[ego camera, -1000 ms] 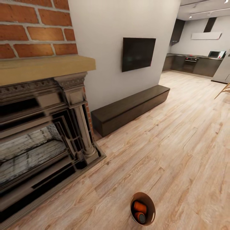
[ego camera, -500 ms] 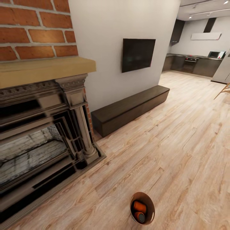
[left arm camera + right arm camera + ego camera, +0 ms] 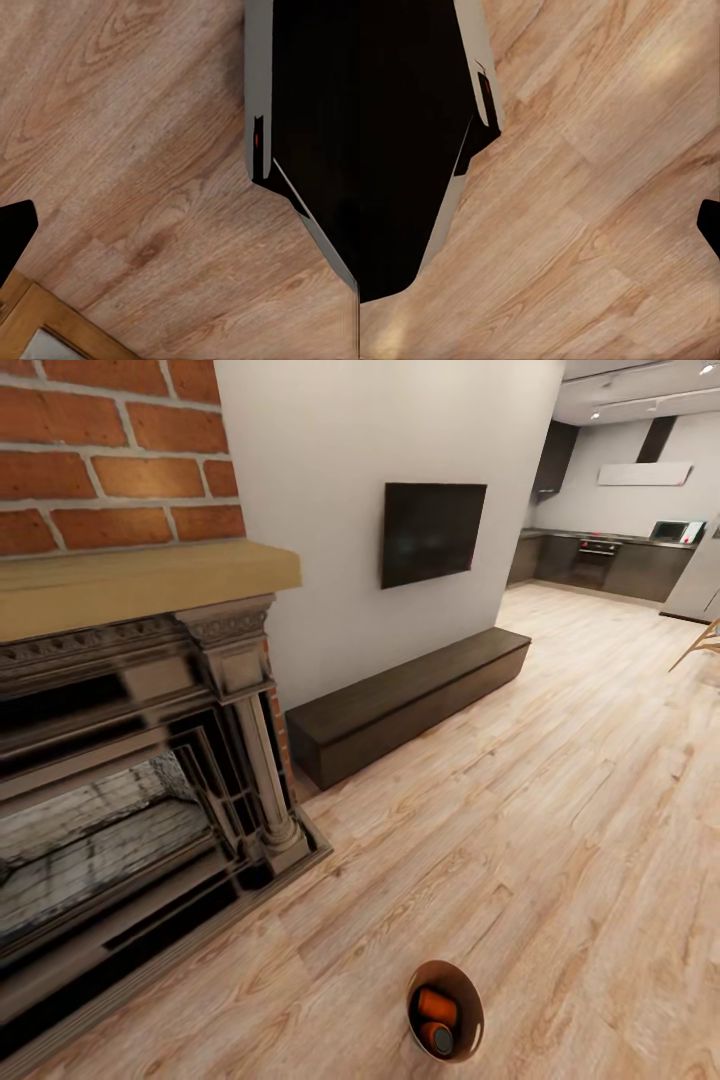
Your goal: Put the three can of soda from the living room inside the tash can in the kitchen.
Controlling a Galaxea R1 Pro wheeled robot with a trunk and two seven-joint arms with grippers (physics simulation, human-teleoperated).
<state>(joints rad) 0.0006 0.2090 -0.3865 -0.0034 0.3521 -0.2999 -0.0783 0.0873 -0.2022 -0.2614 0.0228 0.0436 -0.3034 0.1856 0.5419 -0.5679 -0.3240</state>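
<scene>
1. Brick, red with pale mortar, fills the upper left of the head view above a pale wooden mantel (image 3: 150, 585), and below it stands the dark carved fireplace surround (image 3: 240, 690) around a grey firebox.
2. Right of the fireplace, a long dark low bench (image 3: 410, 700) runs along the foot of a white wall, with a black TV (image 3: 432, 530) hung above it.
3. Light wood floor (image 3: 560, 790) stretches from the living room to the kitchen (image 3: 610, 550) at the far right, where dark cabinets, an oven and a white hood show.
4. Near the bottom edge of the head view, the tash can (image 3: 446, 1010) stands upright on the floor, well apart from the fireplace and the bench, its brown inside facing the camera.
5. Inside it I make out two orange cans of soda (image 3: 438, 1008), one showing its dark grey top; a third I cannot tell.
6. Both wrist views look down on floor planks beside dark robot bodywork (image 3: 315, 112) with a grey edge; whether either claw is apart or together, I cannot tell.
</scene>
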